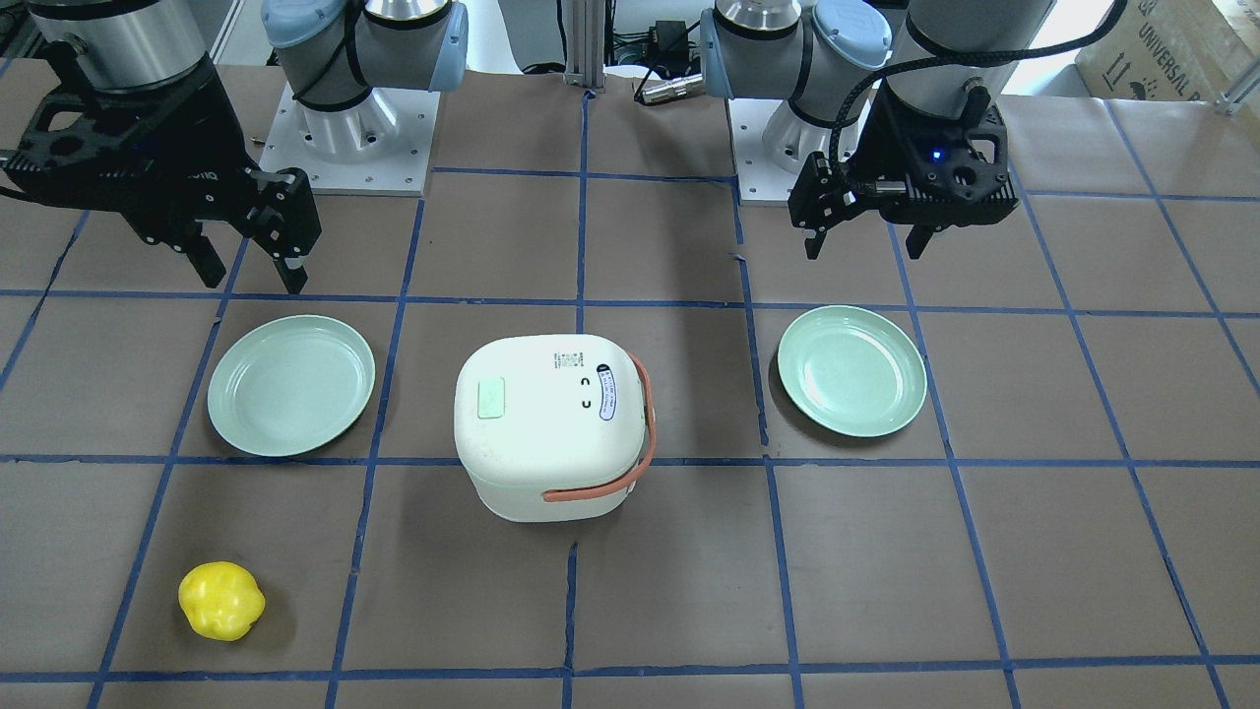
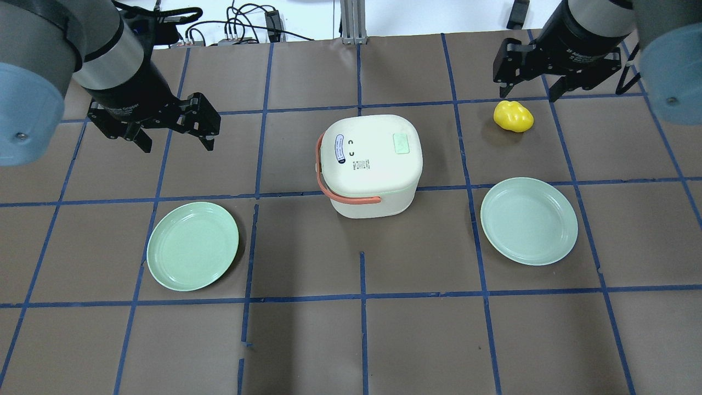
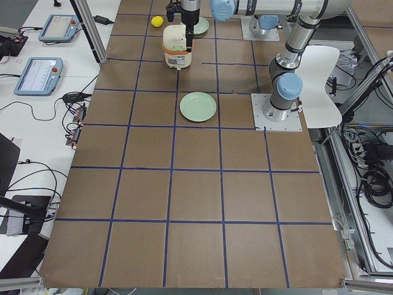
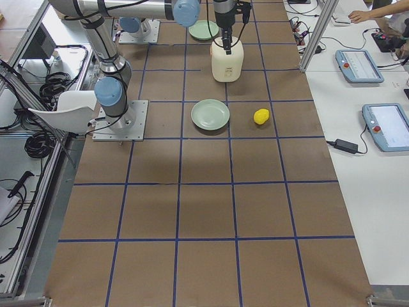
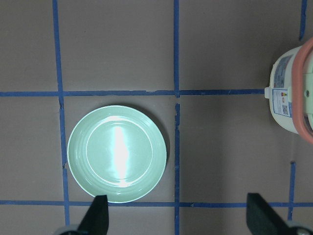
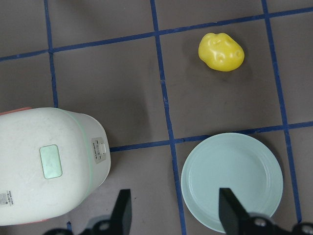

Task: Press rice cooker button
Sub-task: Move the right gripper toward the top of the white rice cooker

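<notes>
Black jaws on both arms stand spread wide. Left gripper [image 2: 176,144] hangs clear above the brown mat [image 2: 307,340], well to the robot's left of the rice cooker [image 2: 373,164]. Its wrist view looks straight down on the left green plate [image 2: 192,245], with the two fingers [image 5: 98,215] at the bottom edge and a slice of the cooker at the right margin. Right gripper [image 2: 529,94] is likewise up in the air, clear of the table. Its wrist view has the cooker lid at lower left and the right green plate [image 2: 529,220] at lower right, the gap between the fingers falling over bare mat between those two. Rice cooker: white, upright, lid shut, mid-table between the two plates, apart from both. Button [image 2: 403,144] is a pale green rounded rectangle on the lid top, toward the robot's right; both grippers well apart from it. Orange handle [image 2: 356,200] folded down round the cooker's left side. Printed label on the lid near the handle, text too small to read. Yellow pepper-shaped item [image 2: 513,116] lies on the mat beyond the right plate, on the side away from the robot; close under the right gripper in the overhead view, not in contact. Blue tape lines [image 2: 363,340] cut the mat into squares.
</notes>
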Controlling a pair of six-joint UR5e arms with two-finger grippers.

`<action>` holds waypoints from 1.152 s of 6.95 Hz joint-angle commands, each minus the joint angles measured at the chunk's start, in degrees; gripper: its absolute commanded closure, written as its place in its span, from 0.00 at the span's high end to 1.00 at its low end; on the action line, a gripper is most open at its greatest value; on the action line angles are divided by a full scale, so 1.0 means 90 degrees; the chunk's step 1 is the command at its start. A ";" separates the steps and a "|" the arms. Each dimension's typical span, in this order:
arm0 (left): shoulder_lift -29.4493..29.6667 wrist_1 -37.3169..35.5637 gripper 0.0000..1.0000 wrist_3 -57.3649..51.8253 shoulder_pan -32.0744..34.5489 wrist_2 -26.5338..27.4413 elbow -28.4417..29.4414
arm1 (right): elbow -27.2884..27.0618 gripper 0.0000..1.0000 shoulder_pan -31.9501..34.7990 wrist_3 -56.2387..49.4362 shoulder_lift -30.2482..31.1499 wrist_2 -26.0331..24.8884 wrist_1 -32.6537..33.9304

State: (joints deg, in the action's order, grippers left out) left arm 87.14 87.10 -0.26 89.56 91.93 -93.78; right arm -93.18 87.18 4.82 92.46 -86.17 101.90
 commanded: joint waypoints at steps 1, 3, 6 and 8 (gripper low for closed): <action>0.0005 0.0000 1.00 0.0000 0.0000 0.0000 0.0000 | 0.0041 0.06 0.0000 -0.0028 0.0000 0.0082 -0.0180; -0.0005 0.0000 1.00 0.0000 0.0000 0.0000 0.0000 | 0.0080 0.06 0.0136 0.0059 -0.0242 0.0460 -0.0074; 0.0005 0.0000 1.00 0.0000 0.0000 0.0000 0.0000 | 0.0324 0.06 0.1129 0.0196 -0.1070 0.0463 0.0576; 0.0005 0.0000 1.00 0.0000 0.0000 0.0000 0.0000 | 0.0334 0.06 0.1542 0.0509 -0.1784 0.0453 0.1437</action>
State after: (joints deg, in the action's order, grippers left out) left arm 87.19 87.10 -0.26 89.56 91.93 -93.78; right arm -90.27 98.90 8.22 80.02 -82.02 110.41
